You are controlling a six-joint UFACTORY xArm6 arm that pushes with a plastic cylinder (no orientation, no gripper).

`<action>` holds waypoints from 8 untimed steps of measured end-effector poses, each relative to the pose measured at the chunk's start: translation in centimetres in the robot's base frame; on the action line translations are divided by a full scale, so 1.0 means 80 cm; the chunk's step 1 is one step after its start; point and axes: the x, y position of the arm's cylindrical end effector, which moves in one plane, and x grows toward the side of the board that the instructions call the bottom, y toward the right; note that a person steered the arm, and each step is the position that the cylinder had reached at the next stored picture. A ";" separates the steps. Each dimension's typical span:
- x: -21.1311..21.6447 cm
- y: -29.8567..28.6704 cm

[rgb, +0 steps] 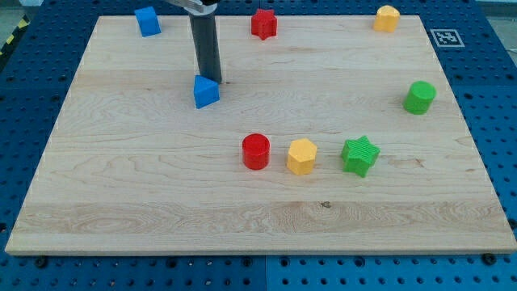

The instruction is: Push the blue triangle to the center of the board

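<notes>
The blue triangle [206, 91] lies on the wooden board [161, 186], left of centre in the upper half. My rod comes down from the view's top, and my tip [212, 80] touches the board right at the triangle's upper right edge, apparently in contact with it.
A blue block [147, 21] sits at the top left, a red star [263, 23] at top centre, a yellow block [387, 18] at top right. A green cylinder [419, 97] is at the right. A red cylinder [256, 151], yellow hexagon [301, 156] and green star [359, 156] form a row below centre.
</notes>
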 end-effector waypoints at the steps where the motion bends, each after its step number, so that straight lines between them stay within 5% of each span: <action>1: 0.003 -0.009; 8: 0.104 -0.069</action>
